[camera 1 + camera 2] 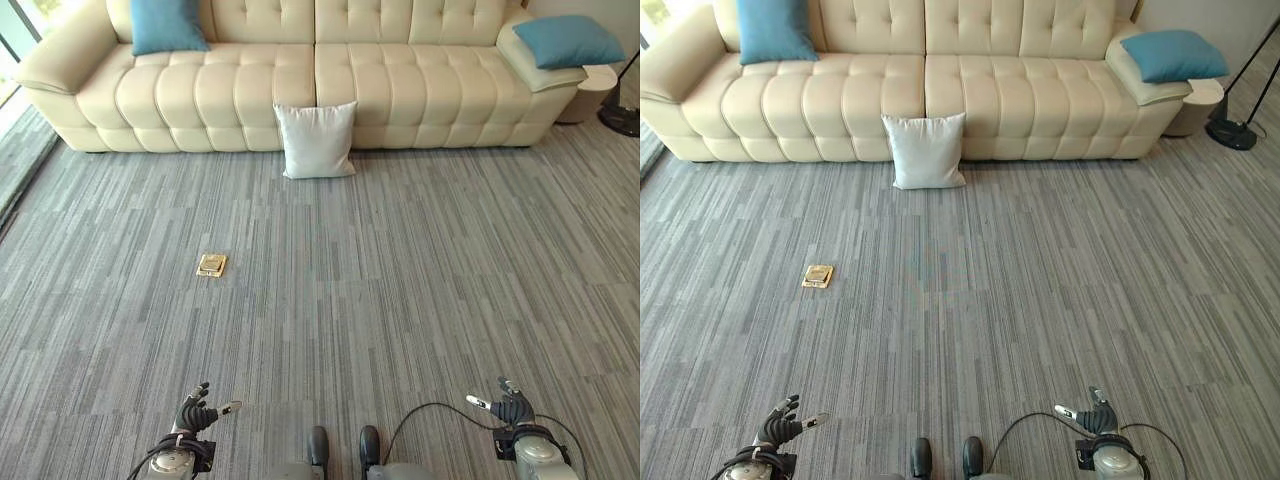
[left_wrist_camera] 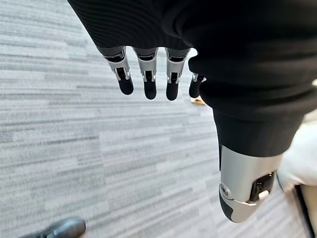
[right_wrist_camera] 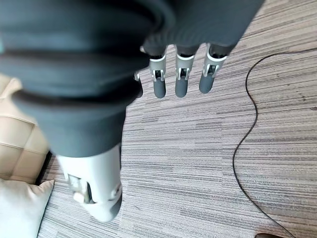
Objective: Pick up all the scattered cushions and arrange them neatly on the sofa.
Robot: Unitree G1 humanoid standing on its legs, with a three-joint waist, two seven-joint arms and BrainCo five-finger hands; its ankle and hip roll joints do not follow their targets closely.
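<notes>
**White cushion dead ahead, well beyond both hands**

Both hands low and empty. Left hand (image 1: 196, 414) fingers (image 2: 147, 79) straight and relaxed, thumb apart, nothing between. Right hand (image 1: 512, 408) same: fingers (image 3: 180, 82) extended, nothing held, carpet (image 1: 400, 280) underneath.

White cushion (image 1: 317, 139) on the floor, propped upright and leaning back against the front of the cream sofa (image 1: 250, 90), roughly at the seam between the two seat sections. From the fingers: far forward, well apart, lying between the two hands' lines. Judged slightly nearer the left hand's side than the right's, but close to centred, so either hand or both could take it. Square shape, no real long axis; broad face turned toward the hands, top edge level.

Two blue cushions off the floor: one (image 1: 166, 24) upright against the backrest at the far-left seat, forward and outboard of the left fingers; other (image 1: 567, 40) lying flat on the right armrest, forward and outboard of the right fingers. Armrest one probably needs re-seating for "neat".

Small brass floor plate (image 1: 211, 265) in the carpet, ahead of the left fingers, between them and the sofa; not a task item.

Judgement: approach step, no reach possible from here. Needs a walk forward first, then a two-sided clamp on the white cushion's side edges and a lift onto the seat directly behind it.
</notes>
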